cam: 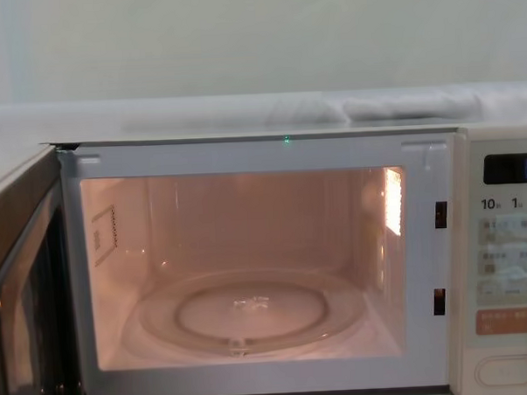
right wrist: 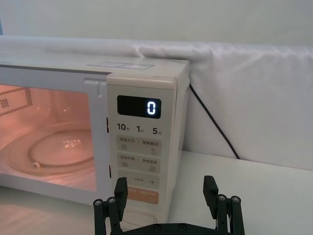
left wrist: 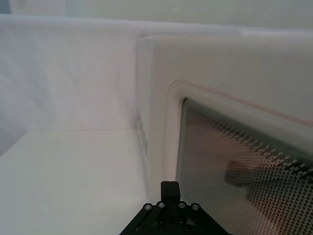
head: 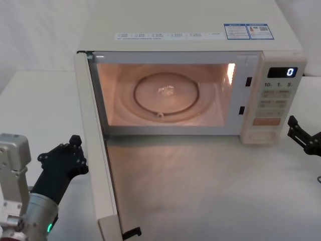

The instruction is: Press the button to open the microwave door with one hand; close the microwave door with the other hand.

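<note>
Microwave door (head: pixel 100 165): swung wide open. Left gripper (head: pixel 67 158): just outside its outer face, fingers seemingly together; glancing push could slip off. Right gripper (head: pixel 303 135): fingers apart, beside the button (head: pixel 263 135).

A white tabletop (head: pixel 200 191) is seen, on which a cream-white microwave (head: pixel 200 30) is set towards the far side. A black cable (right wrist: pixel 215 122) is run down behind its right side.

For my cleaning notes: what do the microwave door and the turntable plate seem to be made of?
Microwave door: outer face likely smooth cream plastic around a dark mesh-backed window; inner face looks like dark, glossy glass or plastic, reflecting the oven light. Turntable plate: probably clear glass, as it is see-through with glints.
</note>
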### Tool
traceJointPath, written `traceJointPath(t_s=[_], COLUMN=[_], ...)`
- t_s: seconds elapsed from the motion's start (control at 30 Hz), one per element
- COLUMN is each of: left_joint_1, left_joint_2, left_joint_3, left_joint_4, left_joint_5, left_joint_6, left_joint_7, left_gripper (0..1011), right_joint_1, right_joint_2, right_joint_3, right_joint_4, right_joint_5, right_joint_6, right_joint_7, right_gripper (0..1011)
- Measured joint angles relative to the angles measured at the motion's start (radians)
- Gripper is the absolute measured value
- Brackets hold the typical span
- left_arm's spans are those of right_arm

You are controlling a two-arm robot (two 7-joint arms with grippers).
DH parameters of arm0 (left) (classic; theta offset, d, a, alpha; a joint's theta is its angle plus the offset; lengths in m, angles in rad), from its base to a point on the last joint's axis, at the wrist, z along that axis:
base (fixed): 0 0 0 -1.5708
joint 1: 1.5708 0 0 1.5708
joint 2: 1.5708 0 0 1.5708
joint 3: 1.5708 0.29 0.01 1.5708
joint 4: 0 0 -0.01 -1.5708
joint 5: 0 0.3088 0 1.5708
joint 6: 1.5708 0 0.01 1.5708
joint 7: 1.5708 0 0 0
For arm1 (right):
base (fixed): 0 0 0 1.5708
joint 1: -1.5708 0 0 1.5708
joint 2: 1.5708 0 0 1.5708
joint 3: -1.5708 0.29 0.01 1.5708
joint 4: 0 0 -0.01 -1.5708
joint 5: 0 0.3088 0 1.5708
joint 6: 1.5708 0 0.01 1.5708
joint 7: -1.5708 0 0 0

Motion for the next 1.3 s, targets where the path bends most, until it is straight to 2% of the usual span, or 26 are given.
traceJointPath(t_s=[0.17,0.33,0.5,0.63,0.73,0.83,1.03,1.13,1.23,1.3], left_joint_1=[0.005,0.020,0.050,0.085,0.098,0.116,0.133,0.135,0.123,0.118], left_joint_2=[0.017,0.041,0.043,0.037,0.040,0.058,0.101,0.127,0.157,0.163], left_joint_3=[-0.025,-0.083,-0.150,-0.217,-0.243,-0.276,-0.286,-0.272,-0.239,-0.231], left_joint_4=[-0.035,-0.080,-0.127,-0.182,-0.209,-0.251,-0.293,-0.303,-0.300,-0.298], left_joint_5=[-0.017,-0.037,-0.051,-0.093,-0.127,-0.184,-0.244,-0.262,-0.273,-0.274], left_joint_6=[0.034,0.073,0.092,0.110,0.123,0.149,0.174,0.177,0.178,0.178], left_joint_7=[-0.042,-0.066,-0.057,-0.064,-0.082,-0.119,-0.176,-0.206,-0.237,-0.243], left_gripper=[0,0,0,0,0,0,0,0,0,0], right_joint_1=[0.000,0.000,0.000,0.000,0.000,0.000,0.000,0.000,0.000,0.000], right_joint_2=[0.000,0.000,0.000,0.000,0.000,0.000,0.000,0.000,0.000,0.000], right_joint_3=[0.000,0.000,0.000,0.000,0.000,0.000,0.000,0.000,0.000,0.000], right_joint_4=[0.000,0.000,0.000,0.000,0.000,0.000,0.000,0.000,0.000,0.000], right_joint_5=[0.000,0.000,0.000,0.000,0.000,0.000,0.000,0.000,0.000,0.000], right_joint_6=[0.000,0.000,0.000,0.000,0.000,0.000,0.000,0.000,0.000,0.000], right_joint_7=[0.000,0.000,0.000,0.000,0.000,0.000,0.000,0.000,0.000,0.000], right_gripper=[1002,1002,1002,1002,1002,1002,1002,1002,1002,1002])
